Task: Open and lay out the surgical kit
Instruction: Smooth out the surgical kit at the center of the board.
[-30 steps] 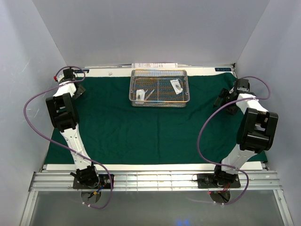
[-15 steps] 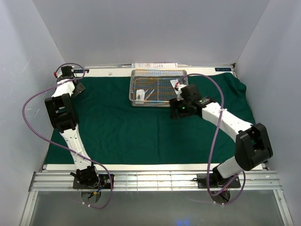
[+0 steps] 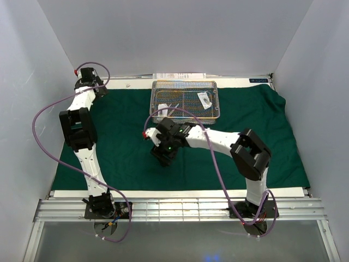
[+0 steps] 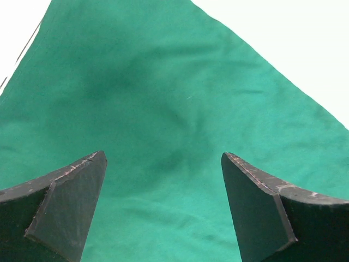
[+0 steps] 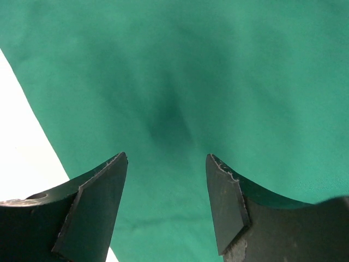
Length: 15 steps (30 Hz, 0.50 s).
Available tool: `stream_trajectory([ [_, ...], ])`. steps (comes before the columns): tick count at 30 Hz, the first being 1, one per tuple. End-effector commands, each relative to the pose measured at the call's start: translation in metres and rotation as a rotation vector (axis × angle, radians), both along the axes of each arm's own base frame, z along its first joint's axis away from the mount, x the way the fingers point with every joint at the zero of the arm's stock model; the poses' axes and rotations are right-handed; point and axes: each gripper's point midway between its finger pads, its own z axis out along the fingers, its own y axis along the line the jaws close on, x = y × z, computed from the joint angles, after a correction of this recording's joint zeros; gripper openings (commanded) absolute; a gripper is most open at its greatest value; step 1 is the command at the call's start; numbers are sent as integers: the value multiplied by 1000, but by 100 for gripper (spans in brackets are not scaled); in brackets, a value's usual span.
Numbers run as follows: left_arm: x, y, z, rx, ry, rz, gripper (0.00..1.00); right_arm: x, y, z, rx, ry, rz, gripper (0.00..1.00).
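Note:
The surgical kit lies unwrapped: its dark green cloth [image 3: 234,117] is spread flat over the table. The silver wire-mesh tray [image 3: 185,119] stands at the back middle. In it lie two white packets [image 3: 204,99] [image 3: 162,109] and thin metal instruments [image 3: 173,108] too small to tell apart. My right gripper [image 3: 162,156] hovers low over bare cloth in front of the tray's left end, open and empty [image 5: 166,157]. At the cloth's back left corner my left gripper [image 3: 97,87] stands wide open over the fabric [image 4: 163,158], holding nothing.
A printed sheet [image 3: 180,75] lies behind the tray against the back wall. The cloth bunches up at the right edge [image 3: 279,99]. White walls close in on the left, right and back. Purple cables [image 3: 218,164] loop off both arms.
The right arm has swung from the cloth's far right edge across to the left of centre, its jaws narrowing somewhat. The left gripper has shifted slightly at the back left corner.

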Motion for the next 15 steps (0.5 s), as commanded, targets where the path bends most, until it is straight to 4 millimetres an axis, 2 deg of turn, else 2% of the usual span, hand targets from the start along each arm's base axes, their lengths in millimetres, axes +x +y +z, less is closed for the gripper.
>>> stream_trajectory([
  [1,18,9,25,32,-78,8,98,-21,20,3,9,8,169,65],
  [12,11,16,-16,60,-3,27,98,-49,36,-25,-72,-5,294,65],
  [15,9,18,-28,66,21,38,98,-55,37,-35,-102,-15,313,61],
])
